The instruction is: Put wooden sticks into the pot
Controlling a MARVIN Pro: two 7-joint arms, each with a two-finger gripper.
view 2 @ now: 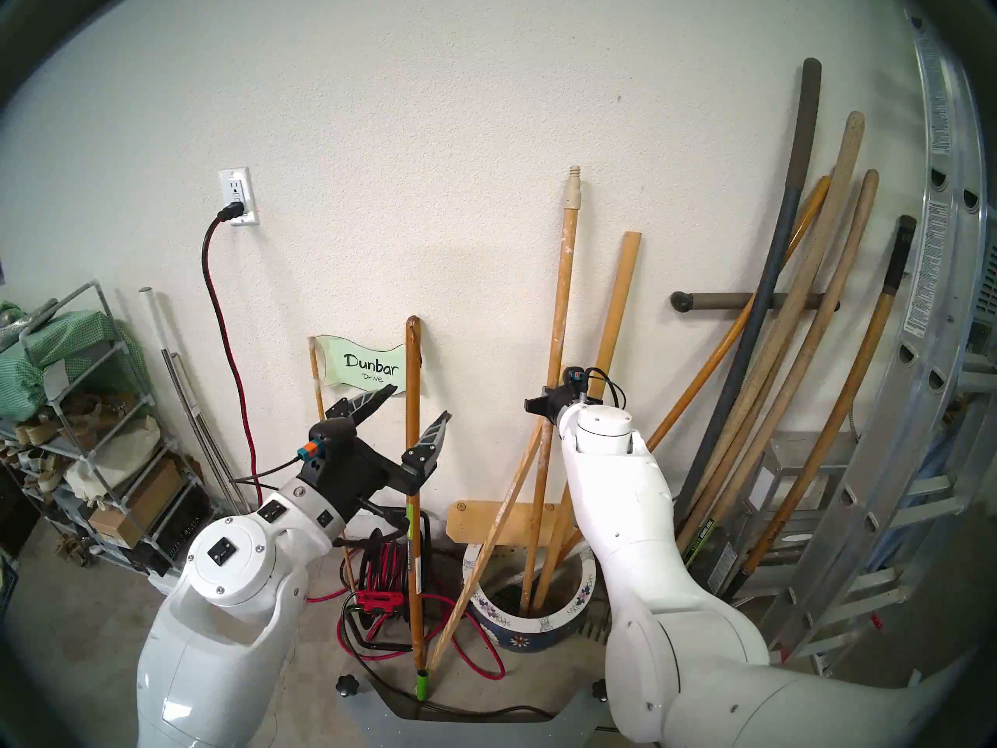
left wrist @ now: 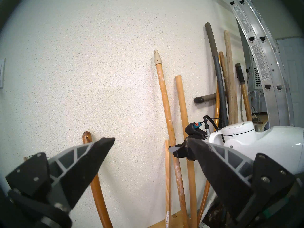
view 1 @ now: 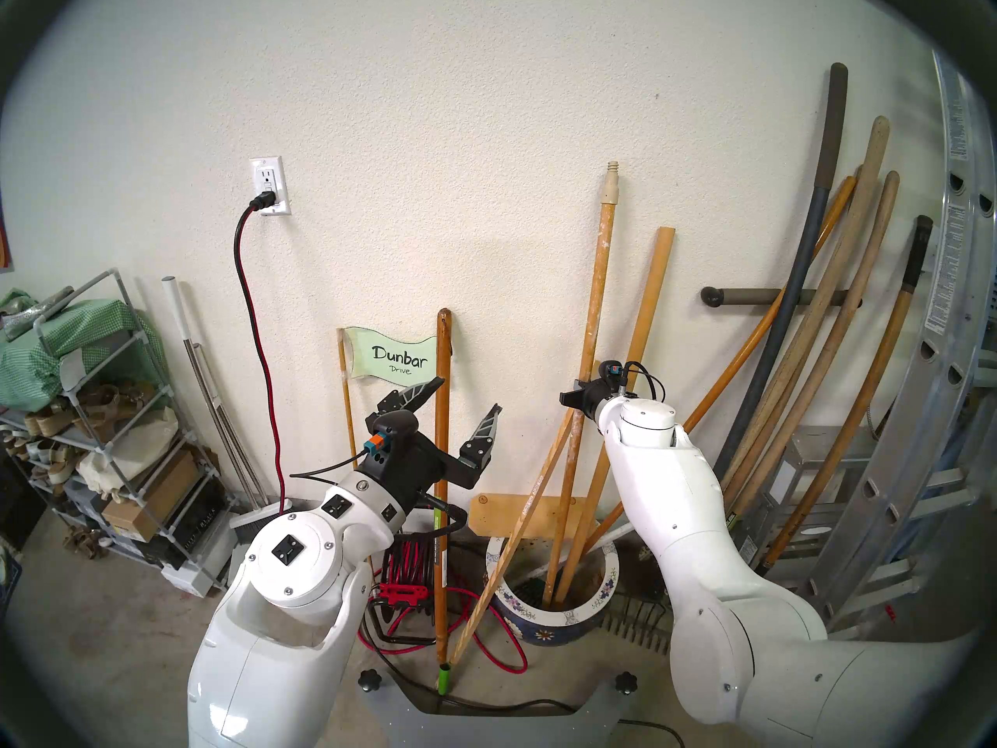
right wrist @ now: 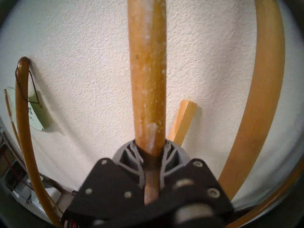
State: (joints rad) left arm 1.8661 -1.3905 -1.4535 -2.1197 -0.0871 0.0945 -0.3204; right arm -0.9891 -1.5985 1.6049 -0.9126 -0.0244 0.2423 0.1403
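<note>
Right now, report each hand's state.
Left hand: open, empty.
Right hand: closed on the paint-flecked wooden stick.

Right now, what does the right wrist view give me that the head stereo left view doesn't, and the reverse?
Only the right wrist view shows the right gripper shut around the paint-flecked stick, fingers pressed to both its sides. Only the head stereo left view shows the pot with that stick's lower end inside it, and the open, empty left gripper. Both show the smooth dowel and the square stick.
</note>
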